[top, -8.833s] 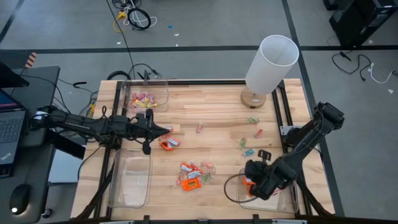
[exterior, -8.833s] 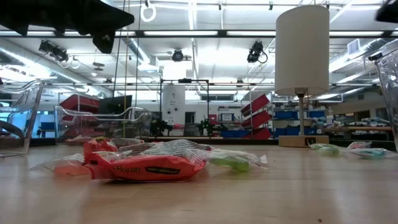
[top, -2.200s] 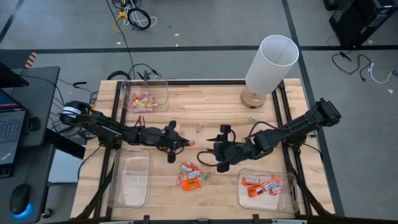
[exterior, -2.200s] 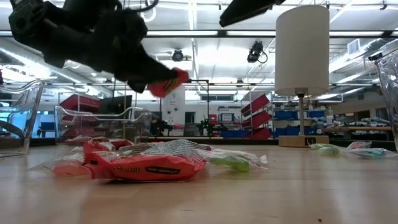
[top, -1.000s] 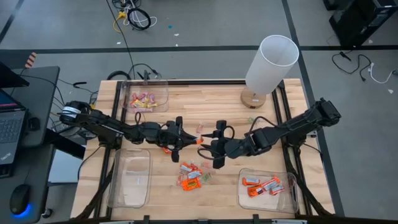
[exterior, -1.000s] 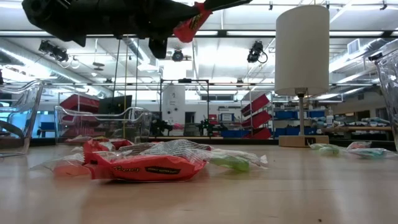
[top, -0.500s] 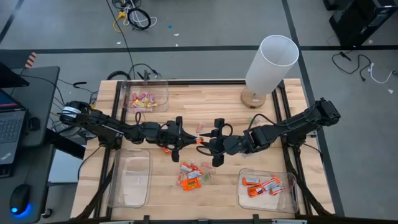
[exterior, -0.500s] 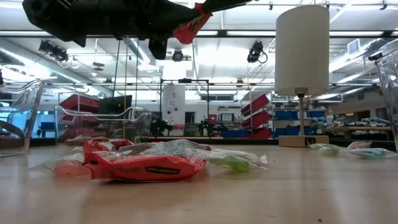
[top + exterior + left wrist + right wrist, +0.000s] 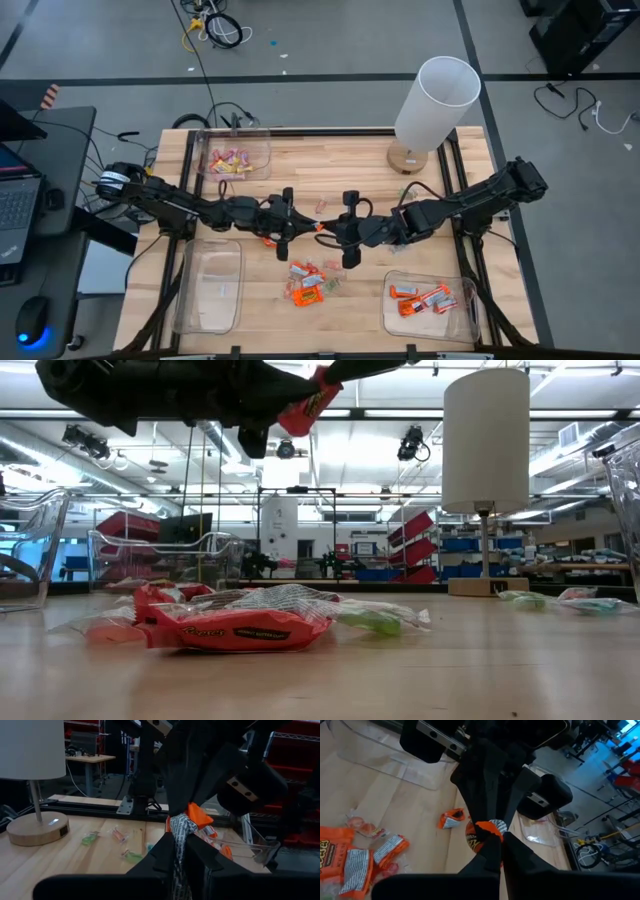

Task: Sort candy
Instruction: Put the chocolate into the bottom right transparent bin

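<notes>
Both arms meet above the middle of the wooden worktop [image 9: 340,170], and between them hangs one orange candy [image 9: 320,226] in its wrapper. The left gripper [image 9: 300,225] has its fingers clamped on one end of that sweet, and the right gripper [image 9: 330,229] has its fingers clenched on the other end, so the piece is pinched from both sides, well clear of the wood. From table height the same orange candy [image 9: 305,408] shows high up under the dark arms.

Below them, toward the front edge, a small heap of orange candies [image 9: 307,283] lies loose on the boards. A few pale green and pink sweets [image 9: 405,222] are scattered nearer the white lamp [image 9: 430,110], which stands at the far right corner. The clear bin at the far left [image 9: 235,155] holds pink and yellow pieces, the clear bin at the near right [image 9: 428,303] holds orange ones, and the clear bin at the near left [image 9: 210,288] stands beside the left arm.
</notes>
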Robot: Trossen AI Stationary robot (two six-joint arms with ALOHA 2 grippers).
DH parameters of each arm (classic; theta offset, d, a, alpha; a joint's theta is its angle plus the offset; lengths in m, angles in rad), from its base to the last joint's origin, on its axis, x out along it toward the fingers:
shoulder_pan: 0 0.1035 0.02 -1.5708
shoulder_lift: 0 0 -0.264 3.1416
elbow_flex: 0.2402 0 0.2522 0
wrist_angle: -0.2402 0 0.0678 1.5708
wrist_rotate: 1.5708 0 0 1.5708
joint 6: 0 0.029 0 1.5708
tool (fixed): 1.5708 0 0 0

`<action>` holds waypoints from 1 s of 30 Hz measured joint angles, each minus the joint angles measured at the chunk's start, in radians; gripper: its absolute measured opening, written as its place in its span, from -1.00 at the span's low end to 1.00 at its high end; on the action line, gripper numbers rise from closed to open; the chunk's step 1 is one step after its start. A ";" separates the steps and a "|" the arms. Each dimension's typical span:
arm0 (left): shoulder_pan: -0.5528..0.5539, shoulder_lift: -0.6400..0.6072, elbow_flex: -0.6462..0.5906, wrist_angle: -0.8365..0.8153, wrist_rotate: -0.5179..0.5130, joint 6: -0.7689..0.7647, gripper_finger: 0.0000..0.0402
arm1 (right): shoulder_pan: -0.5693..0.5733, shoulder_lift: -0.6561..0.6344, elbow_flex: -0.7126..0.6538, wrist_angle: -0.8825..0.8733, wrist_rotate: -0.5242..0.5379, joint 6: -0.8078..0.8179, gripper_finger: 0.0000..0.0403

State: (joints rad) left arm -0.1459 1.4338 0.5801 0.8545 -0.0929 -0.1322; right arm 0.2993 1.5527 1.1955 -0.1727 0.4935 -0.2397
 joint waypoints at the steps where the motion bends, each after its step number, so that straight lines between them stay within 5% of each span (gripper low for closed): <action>1: 0.000 0.000 0.001 -0.007 -0.001 0.000 -0.78 | 0.000 0.000 0.000 0.000 -0.001 0.002 -0.99; 15: 0.000 0.000 0.001 -0.046 -0.007 -0.003 -0.25 | 0.000 -0.008 0.000 -0.007 -0.025 0.065 -1.00; 25: 0.000 0.000 0.000 -0.080 -0.007 -0.009 -0.21 | 0.005 -0.101 0.000 -0.118 -0.058 0.167 -1.00; 30: 0.000 0.000 0.000 -0.099 -0.007 -0.010 -0.21 | 0.005 -0.211 0.000 -0.296 -0.232 0.361 -1.00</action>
State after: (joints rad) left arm -0.1459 1.4342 0.5797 0.7553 -0.0998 -0.1421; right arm 0.3038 1.3412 1.1957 -0.4685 0.2614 0.1217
